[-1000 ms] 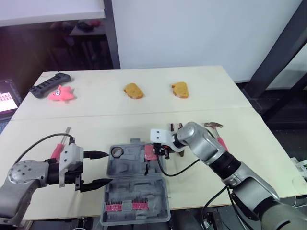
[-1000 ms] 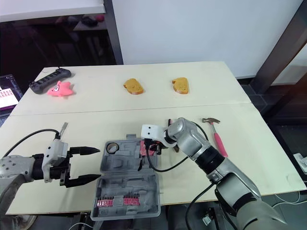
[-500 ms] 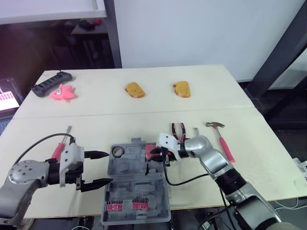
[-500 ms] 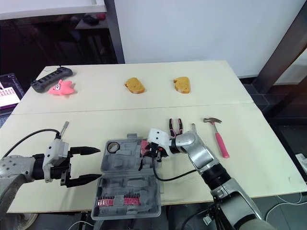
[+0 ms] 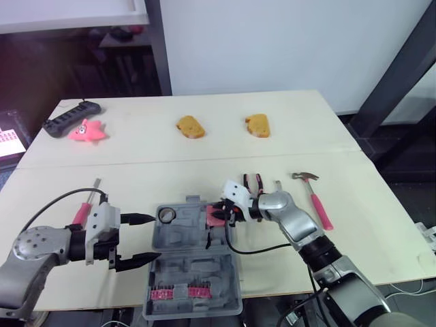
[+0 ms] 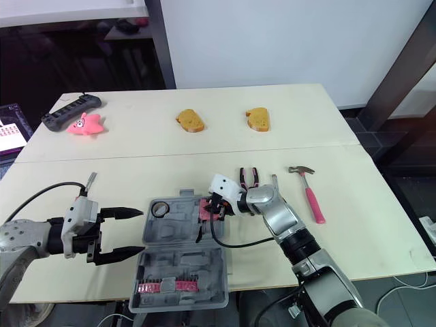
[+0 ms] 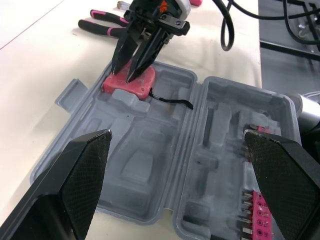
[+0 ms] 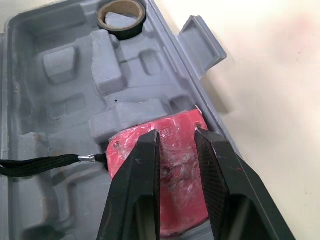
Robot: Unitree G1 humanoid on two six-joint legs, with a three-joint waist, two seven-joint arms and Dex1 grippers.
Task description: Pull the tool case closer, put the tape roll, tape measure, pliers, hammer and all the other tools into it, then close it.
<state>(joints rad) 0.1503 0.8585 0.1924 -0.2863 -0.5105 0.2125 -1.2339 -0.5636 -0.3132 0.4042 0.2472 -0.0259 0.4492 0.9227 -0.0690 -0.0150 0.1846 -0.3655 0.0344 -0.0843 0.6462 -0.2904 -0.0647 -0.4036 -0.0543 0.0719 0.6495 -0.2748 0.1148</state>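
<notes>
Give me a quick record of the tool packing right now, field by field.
Case: open, lying flat on the table
Inside the case: tape roll, tape measure
Out on the table: pliers, hammer, screwdriver
Right gripper: down over the tape measure
Left gripper: open, beside the case, holding nothing

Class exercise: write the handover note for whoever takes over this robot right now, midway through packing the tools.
Left gripper: wide open, empty, hovering left of the open tool case.
Right gripper: narrowly open, tips at the tape measure lying in the case.
Done: case at the table's near edge; tape roll and tape measure inside.
Left: pliers, hammer and pink-handled screwdriver lie on the table; pack them, then close the case.
</notes>
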